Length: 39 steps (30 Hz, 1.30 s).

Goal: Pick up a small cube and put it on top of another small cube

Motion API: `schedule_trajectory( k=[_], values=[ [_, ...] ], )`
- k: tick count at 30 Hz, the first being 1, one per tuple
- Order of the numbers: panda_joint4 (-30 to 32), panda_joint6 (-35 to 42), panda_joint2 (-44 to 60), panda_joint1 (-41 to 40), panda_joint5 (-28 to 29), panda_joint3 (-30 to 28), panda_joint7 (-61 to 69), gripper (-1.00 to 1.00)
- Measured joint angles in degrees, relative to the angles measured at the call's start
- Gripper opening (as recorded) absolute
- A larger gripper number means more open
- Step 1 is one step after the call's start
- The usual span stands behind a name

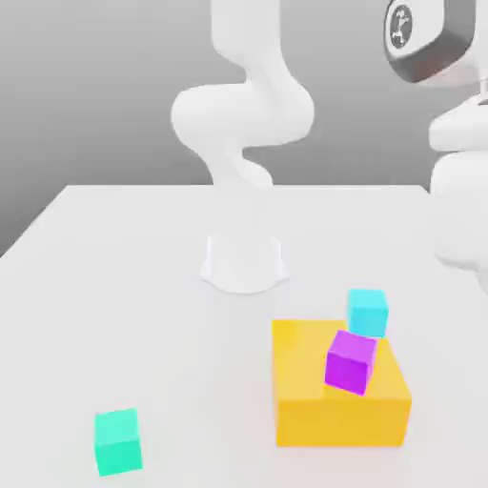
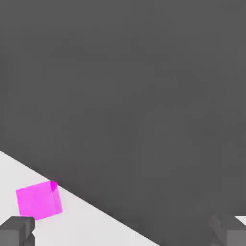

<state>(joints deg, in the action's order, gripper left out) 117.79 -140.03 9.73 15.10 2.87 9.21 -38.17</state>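
On the white table (image 1: 114, 286) a purple cube (image 1: 351, 361) sits flat atop the big orange block (image 1: 338, 400), not touching the cyan cube (image 1: 367, 312) just behind it; a green cube (image 1: 118, 442) lies well apart; my fingers (image 2: 17, 230) are spread wide, holding nothing.
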Motion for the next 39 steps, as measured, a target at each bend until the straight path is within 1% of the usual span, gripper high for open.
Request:
schedule_trajectory(
  k=[9,13,14,20,25,34,39],
  values=[
    [-4.8,-2.5,19.0,6.5,5.5,1.3,-0.4,0.00],
    [-6.8,-7.3,27.4,8.4,7.5,0.1,-1.3,0.00],
    [-7.2,-8.3,28.8,8.6,7.8,-0.2,-1.4,-1.00],
    [-7.4,-8.8,29.5,8.8,7.8,-0.3,-1.4,-1.00],
    [-5.1,-3.4,21.8,7.7,5.9,1.1,-0.1,-1.00],
    [9.9,-0.1,3.0,4.3,-0.1,4.3,6.4,-1.00],
    [18.6,1.6,-7.6,3.8,-4.2,4.8,10.8,-1.00]
  ],
)
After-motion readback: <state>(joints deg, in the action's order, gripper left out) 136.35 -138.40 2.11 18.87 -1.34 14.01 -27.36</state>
